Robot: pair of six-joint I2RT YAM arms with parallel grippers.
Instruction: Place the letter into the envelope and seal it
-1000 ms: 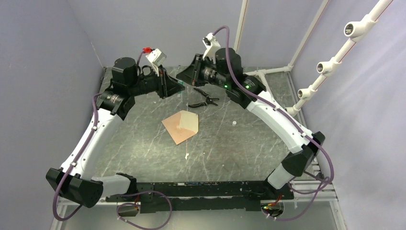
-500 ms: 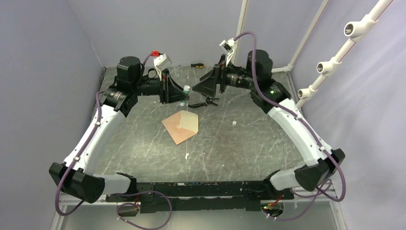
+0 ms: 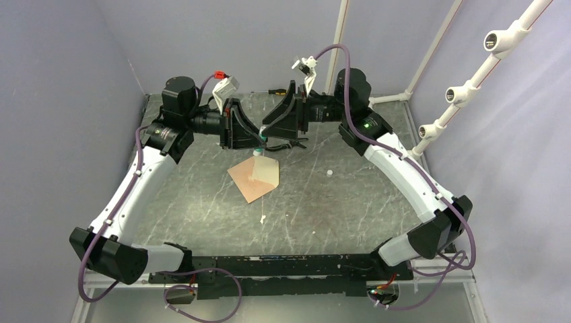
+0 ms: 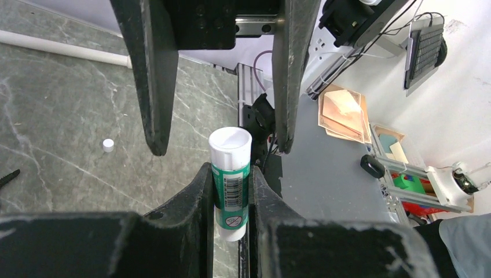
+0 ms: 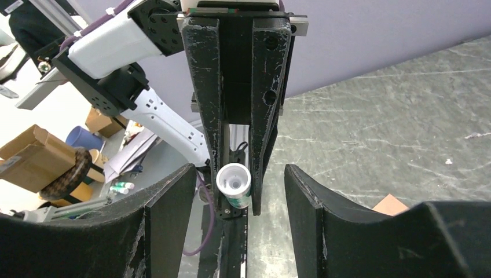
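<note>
Setting: robotics lab test cell. Evidence: dark marbled table (image 3: 323, 208) enclosed by plain grey walls (image 3: 60, 81) and a white pipe frame (image 3: 460, 93). Beyond it: cardboard boxes (image 5: 26, 153) and a cluttered equipment rack (image 4: 405, 171).

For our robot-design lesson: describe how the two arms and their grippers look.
The left arm and right arm have white link shells, black joints and purple cables. The left gripper and right gripper are black, with flat, scuffed fingers.

Even, bright, diffuse light, soft shadows, sharp top view, wide-angle stretch at wrist-view edges.
</note>
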